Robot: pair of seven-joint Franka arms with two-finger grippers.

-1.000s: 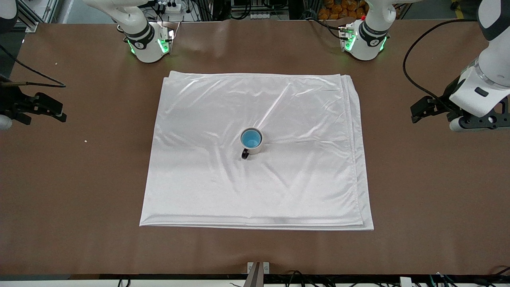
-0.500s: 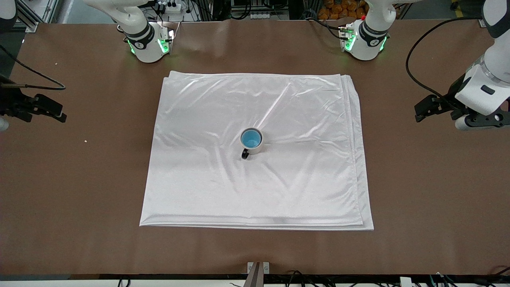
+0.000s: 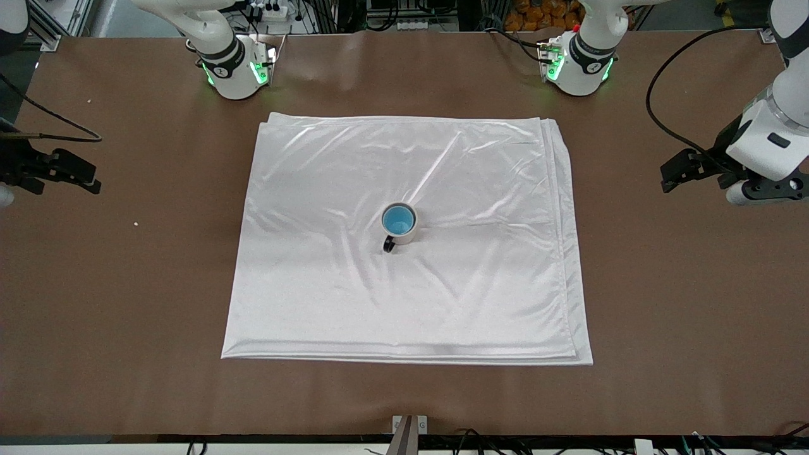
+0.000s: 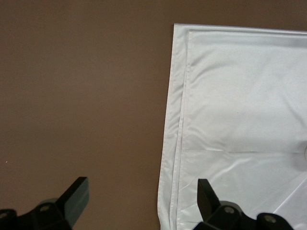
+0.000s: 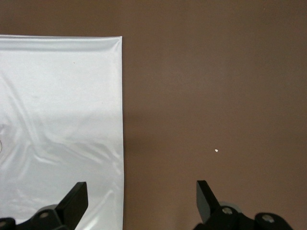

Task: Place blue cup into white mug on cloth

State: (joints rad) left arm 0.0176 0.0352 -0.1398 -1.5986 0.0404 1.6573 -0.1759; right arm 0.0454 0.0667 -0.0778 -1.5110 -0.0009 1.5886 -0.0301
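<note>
The blue cup [image 3: 398, 220] sits inside the white mug [image 3: 405, 238], which stands upright near the middle of the cloth [image 3: 404, 303]; the mug's black handle points toward the front camera. My left gripper [image 3: 674, 173] hangs open and empty over bare table at the left arm's end, off the cloth. In the left wrist view, the left gripper [image 4: 142, 189] is beside the cloth's [image 4: 240, 96] edge. My right gripper [image 3: 79, 172] is open and empty over bare table at the right arm's end. In the right wrist view, the right gripper [image 5: 140, 189] straddles the cloth's [image 5: 57, 96] edge.
The brown table surrounds the cloth on all sides. A small white crumb [image 3: 135, 223] lies on the table toward the right arm's end, also in the right wrist view [image 5: 216, 151]. The arm bases [image 3: 234, 63] [image 3: 578, 60] stand along the table's back edge.
Both grippers have drifted slightly outward from the cloth toward their own ends of the table. The mug with the cup in it has not moved.
</note>
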